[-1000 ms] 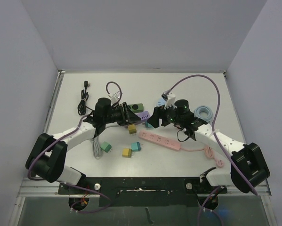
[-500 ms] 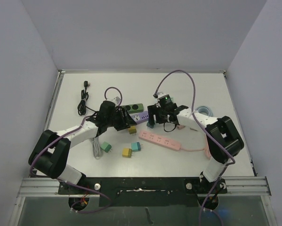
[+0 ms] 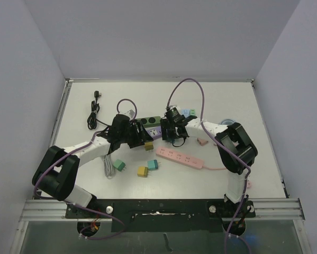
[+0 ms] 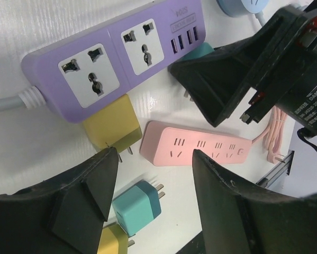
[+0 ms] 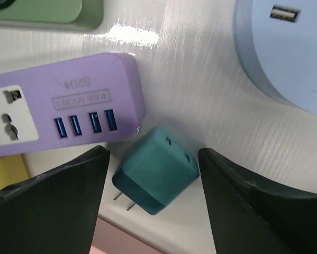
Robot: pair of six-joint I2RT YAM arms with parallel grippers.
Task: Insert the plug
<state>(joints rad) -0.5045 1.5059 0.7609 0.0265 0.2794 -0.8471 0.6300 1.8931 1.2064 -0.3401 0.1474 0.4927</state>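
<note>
A dark teal plug (image 5: 157, 169) lies on the table with its prongs pointing down-left, just off the USB end of the purple power strip (image 5: 57, 106). My right gripper (image 5: 154, 153) is open and straddles this plug without touching it. In the top view the right gripper (image 3: 171, 132) hovers at the strip's right end. My left gripper (image 4: 155, 159) is open with nothing between its fingers. It hangs above a yellow plug (image 4: 111, 127) that lies against the purple strip (image 4: 110, 58). From above, the left gripper (image 3: 139, 136) is beside that yellow plug (image 3: 148, 145).
A pink power strip (image 3: 179, 157) lies in front of both grippers. Loose teal (image 3: 153, 164), yellow (image 3: 142, 171) and green (image 3: 119, 165) plugs sit nearer the bases. A green strip (image 3: 150, 121) lies behind the purple one, a black cable (image 3: 94, 111) at far left, a blue round socket (image 5: 285, 53) to the right.
The left gripper has opened wider and dropped lower beside the yellow plug. The right arm has come down, bringing its open gripper over the dark teal plug.
</note>
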